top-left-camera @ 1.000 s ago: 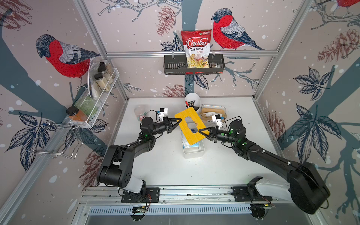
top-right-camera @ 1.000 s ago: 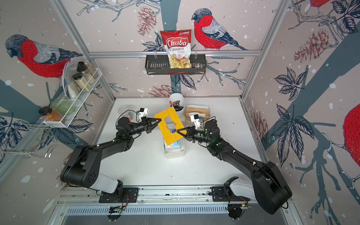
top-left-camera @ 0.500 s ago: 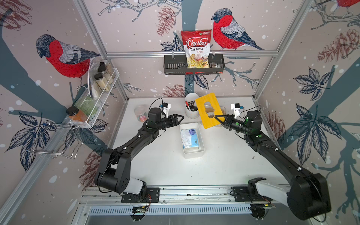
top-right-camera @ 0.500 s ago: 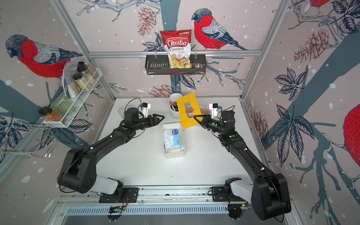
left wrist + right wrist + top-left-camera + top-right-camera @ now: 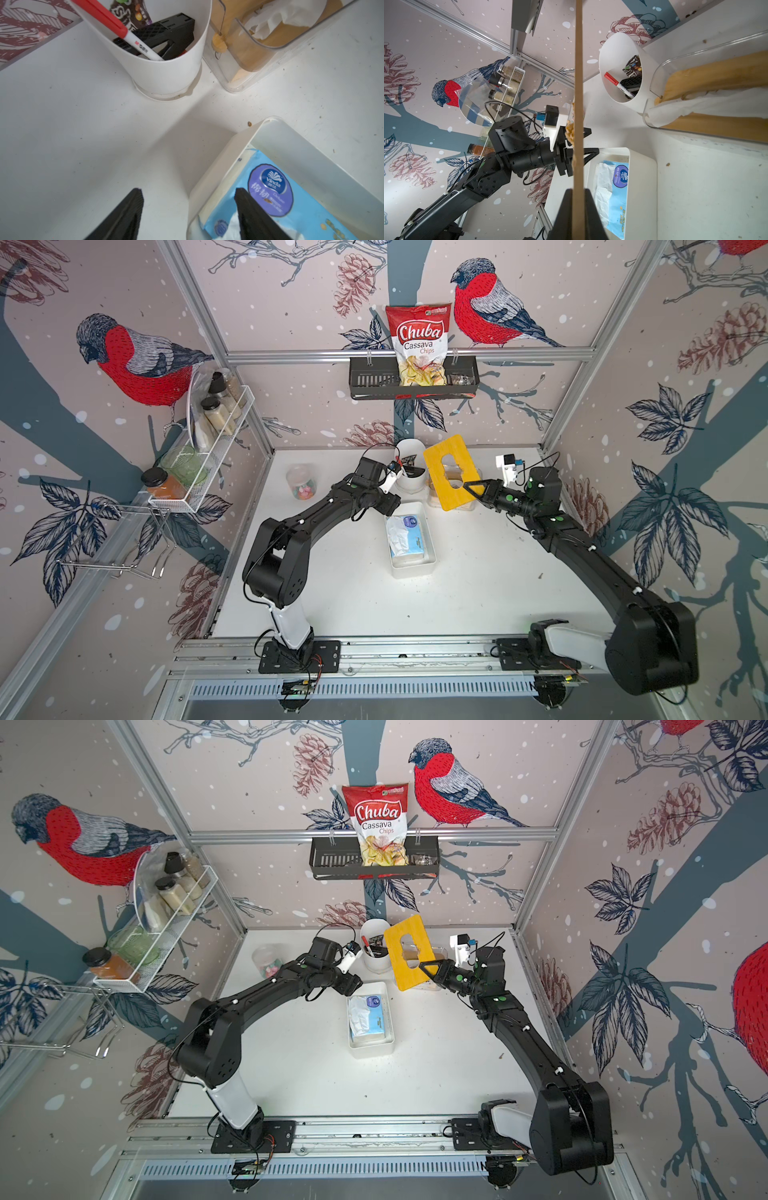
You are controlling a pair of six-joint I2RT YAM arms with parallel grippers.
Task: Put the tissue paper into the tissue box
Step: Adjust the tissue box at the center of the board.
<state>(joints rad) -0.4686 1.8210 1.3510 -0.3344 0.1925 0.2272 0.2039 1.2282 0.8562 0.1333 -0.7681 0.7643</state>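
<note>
Both jaws of my left gripper [image 5: 188, 191] gape empty at the far end of the tissue pack [image 5: 409, 535], seemingly seated lengthwise in the white box [image 5: 413, 570], my right gripper [image 5: 467, 488] clamping its yellow lid [image 5: 436, 481].

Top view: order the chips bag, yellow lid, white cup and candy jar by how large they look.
In a top view:
1. chips bag
2. yellow lid
3. white cup
4. candy jar
The lid is held up nearer the camera, so its rank is unsure.

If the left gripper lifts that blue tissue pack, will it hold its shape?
Probably not: the tissue pack looks soft-wrapped, with loose tissue poking out, so it likely sags. Seems light; the white box might lift along.
</note>
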